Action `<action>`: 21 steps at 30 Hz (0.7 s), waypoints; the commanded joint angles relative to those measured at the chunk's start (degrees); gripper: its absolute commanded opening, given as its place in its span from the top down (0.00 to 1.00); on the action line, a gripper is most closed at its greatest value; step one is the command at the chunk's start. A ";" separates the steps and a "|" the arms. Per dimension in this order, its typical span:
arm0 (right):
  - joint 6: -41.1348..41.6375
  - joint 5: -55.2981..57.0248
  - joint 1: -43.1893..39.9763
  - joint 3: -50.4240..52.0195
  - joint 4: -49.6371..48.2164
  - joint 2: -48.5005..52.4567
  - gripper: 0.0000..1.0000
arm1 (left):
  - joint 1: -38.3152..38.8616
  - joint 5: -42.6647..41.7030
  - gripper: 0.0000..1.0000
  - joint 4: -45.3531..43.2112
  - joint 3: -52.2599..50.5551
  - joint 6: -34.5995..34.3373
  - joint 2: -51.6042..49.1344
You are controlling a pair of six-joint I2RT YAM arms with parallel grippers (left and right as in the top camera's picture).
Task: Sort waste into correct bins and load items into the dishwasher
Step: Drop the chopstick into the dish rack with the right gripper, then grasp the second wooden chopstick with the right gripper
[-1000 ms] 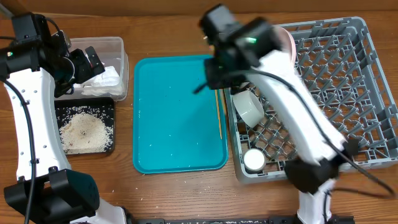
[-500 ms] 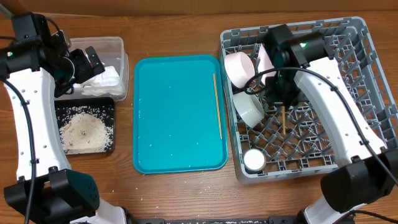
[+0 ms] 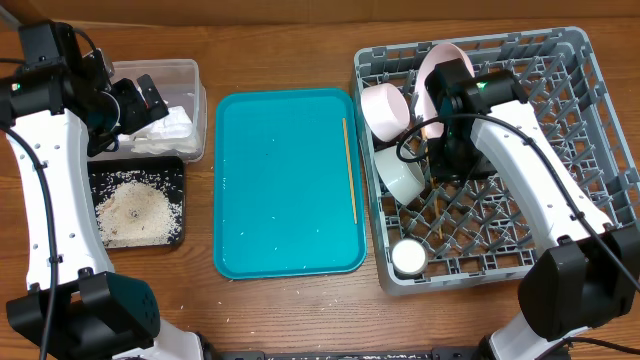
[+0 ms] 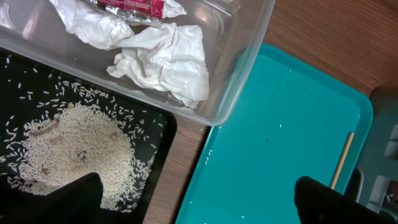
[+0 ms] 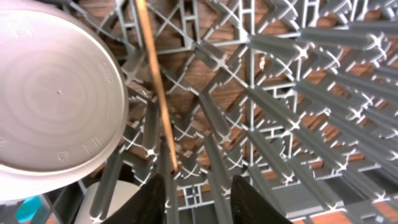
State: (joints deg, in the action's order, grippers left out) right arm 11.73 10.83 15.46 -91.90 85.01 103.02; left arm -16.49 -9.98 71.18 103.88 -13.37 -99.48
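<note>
In the grey dish rack (image 3: 560, 100): upright plate (image 3: 432, 68), pink bowl (image 3: 382, 108), white bowl (image 3: 402, 175), cup (image 3: 408, 258), and one chopstick (image 5: 155, 93) leaning among its tines just ahead of the spread, empty right hand (image 5: 196, 186). Beside it, teal tray (image 3: 280, 180) with the second chopstick (image 3: 350, 170). Further left, under the spread left hand (image 4: 196, 193), clear tub (image 3: 190, 80) of wrappers (image 4: 168, 56), black tray (image 3: 178, 170) of rice (image 3: 135, 210).

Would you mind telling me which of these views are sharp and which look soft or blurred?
Overhead: sharp and evenly lit, no hard shadows on the teal tray. Left wrist: rice and wrappers crisp; fingertips dark, soft blobs. Right wrist: dish rack slightly soft; chopstick readable.
</note>
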 commanded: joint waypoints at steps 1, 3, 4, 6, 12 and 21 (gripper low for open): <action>0.46 -1.64 -0.09 -1.79 -0.55 -1.55 0.63 | 0.00 0.39 0.00 0.00 1.16 0.70 0.81; 0.42 -5.20 0.13 -5.44 -0.52 -1.55 0.63 | 0.00 0.39 0.00 0.00 1.16 0.72 0.81; 0.28 -8.09 0.76 -8.50 -0.61 -1.55 0.63 | 0.00 0.39 0.00 0.00 1.16 0.70 0.81; 0.17 -11.50 2.93 -12.94 -1.79 -1.55 0.63 | 0.00 0.39 0.00 0.00 1.16 0.70 0.81; 2.86 -9.42 18.56 -15.67 -13.66 0.68 0.61 | 0.00 0.39 0.00 0.00 1.16 0.70 0.81; 8.07 1.18 26.32 -15.67 -18.14 16.20 0.59 | 0.00 0.39 0.00 0.00 1.16 0.70 0.81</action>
State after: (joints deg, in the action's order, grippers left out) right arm 17.58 7.40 42.52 -106.94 67.02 115.22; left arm -16.49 -9.98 71.18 103.88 -13.37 -99.48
